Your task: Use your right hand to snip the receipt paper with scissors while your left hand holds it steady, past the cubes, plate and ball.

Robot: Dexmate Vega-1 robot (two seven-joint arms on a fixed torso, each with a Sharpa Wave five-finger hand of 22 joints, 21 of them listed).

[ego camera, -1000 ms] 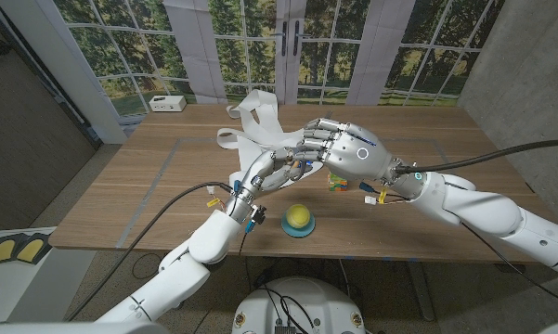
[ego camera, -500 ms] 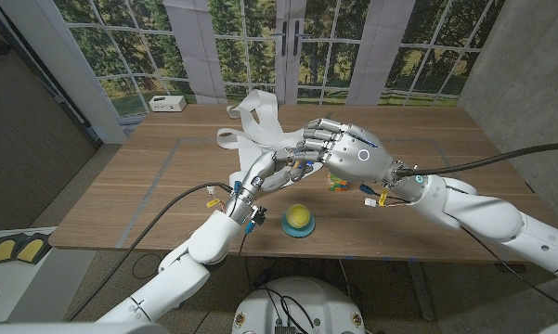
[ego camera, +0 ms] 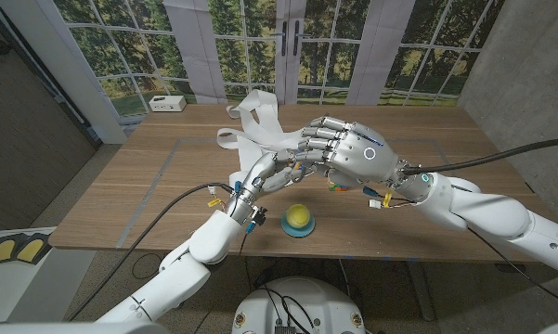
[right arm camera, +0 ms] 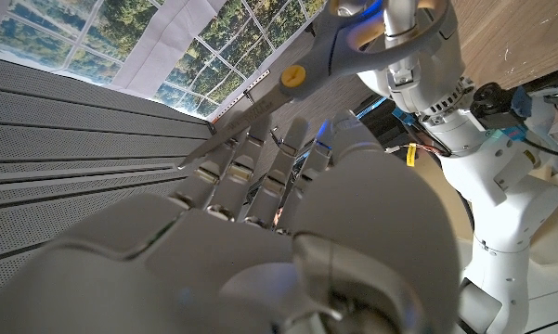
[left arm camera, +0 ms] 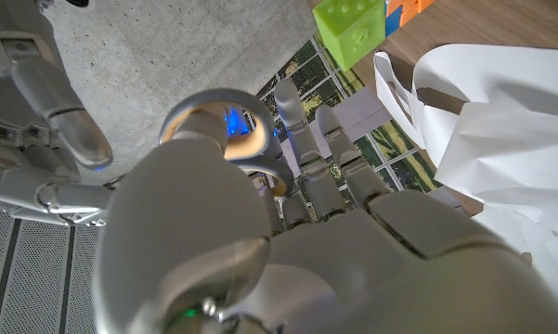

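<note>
Slight shift since a second ago: right hand [ego camera: 353, 155] has edged a little to the robot's right and back, wrist riding a touch higher; left hand [ego camera: 271, 173] sits where it was. Ball, plate and paper unmoved.

Both hands meet over the table's [ego camera: 130, 195] middle, fingertips overlapping in the head view. Scissors [right arm camera: 339, 42] show in the right wrist view: grey blades crossing at a yellow pivot, handle loop around a finger of the left hand. Left wrist view shows the same loop, pale with a blue glint, ringed over that hand's fingers. So the left hand grasps the scissors by the handle. Right hand's fingers curl toward the same spot; whether they grip the scissors or anything else cannot be told.

Receipt paper [ego camera: 260, 125] lies crumpled on the table beyond the hands, white loops trailing toward the far edge; near end hidden under the left hand's fingers.

Yellow-green ball [ego camera: 299, 216] rests on a small blue plate [ego camera: 297, 228] near the front edge, just right of the left wrist. Coloured cubes [ego camera: 338, 185] sit partly hidden beneath the right hand.
</note>
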